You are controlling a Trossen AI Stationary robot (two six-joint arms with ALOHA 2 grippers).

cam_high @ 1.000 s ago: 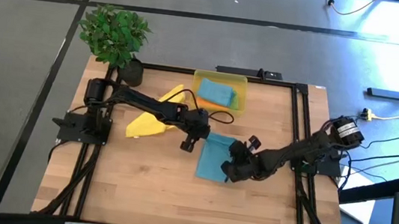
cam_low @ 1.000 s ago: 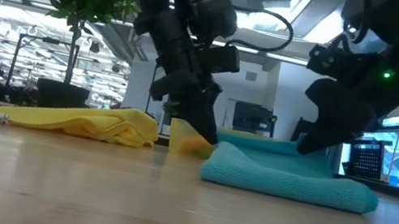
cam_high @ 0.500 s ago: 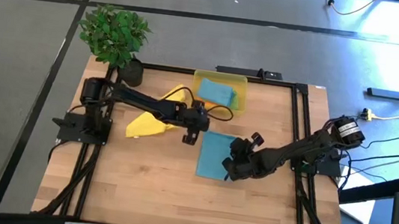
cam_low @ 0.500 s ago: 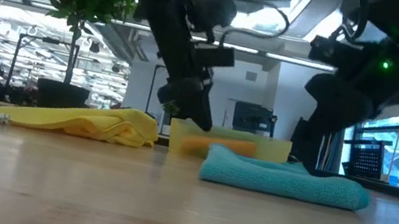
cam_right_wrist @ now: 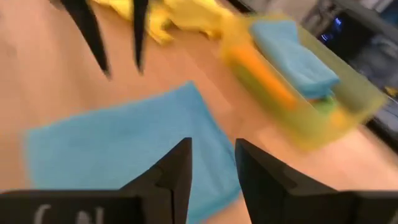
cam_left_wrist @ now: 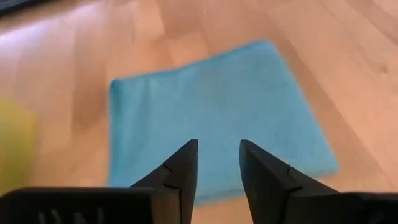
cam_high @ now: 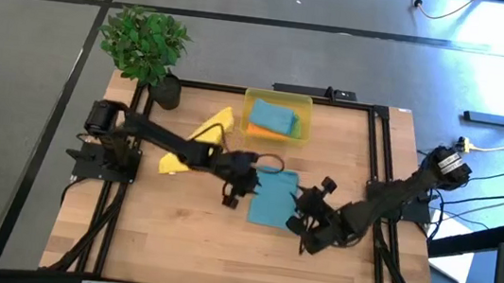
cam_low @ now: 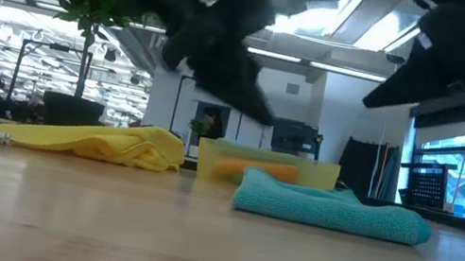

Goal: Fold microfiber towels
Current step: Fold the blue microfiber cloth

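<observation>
Both tools are seen part open and empty: the left tool (cam_high: 230,192) is held just beside the near-left edge of the teal towel (cam_high: 273,197), the right tool (cam_high: 308,234) past its right corner. The towel is laid folded flat on the counter (cam_high: 174,237). It is judged light, soft and limp, best pinched at a corner or folded edge. A yellow towel (cam_high: 196,145) is left crumpled; others are stacked in the bin (cam_high: 280,98).
</observation>
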